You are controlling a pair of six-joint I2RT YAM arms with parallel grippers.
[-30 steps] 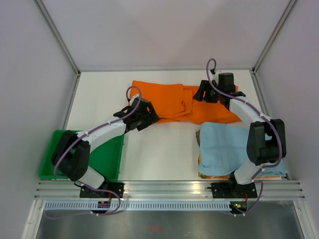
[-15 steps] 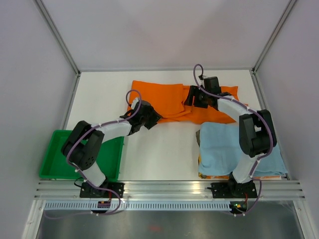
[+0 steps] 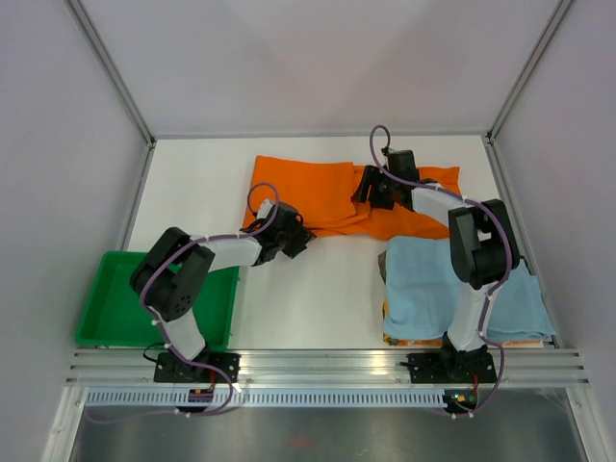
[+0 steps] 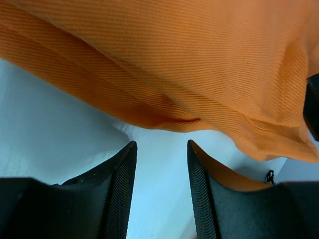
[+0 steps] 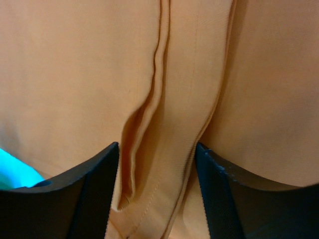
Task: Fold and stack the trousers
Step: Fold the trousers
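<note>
Two grippers are at the trousers (image 3: 308,188), which lie across the far middle of the table (image 3: 318,298), flattened, with a squarer panel on the left overlapping a longer run toward the right.

Left gripper (image 3: 292,236): low at the near edge of the left panel. The wrist view shows its jaws apart with bare table between them; the orange hem lies just ahead of the tips and some cloth sits against the outer side of one finger. Nothing is clamped. Judgement: it is placed to slide under or nip the hem so that this edge can be lifted.

Right gripper (image 3: 369,188): over the middle of the garment, where the two panels meet. Its jaws stand wide, straddling a raised fold (image 5: 149,109) running away from the camera. The ridge is between the fingers but not pinched. Whether the tips press on the cloth cannot be told. Judgement: this is a matching hold point, so both arms can carry one fold together.

Light blue cloth (image 3: 433,279) lies near right, just beside the trousers' near edge, under the right arm. Green tray (image 3: 217,308) sits near left, well apart from the garment.

Stage, as judged: folding is partly done, stacking not begun. Risk: a grip on only the top layer would undo the existing fold
</note>
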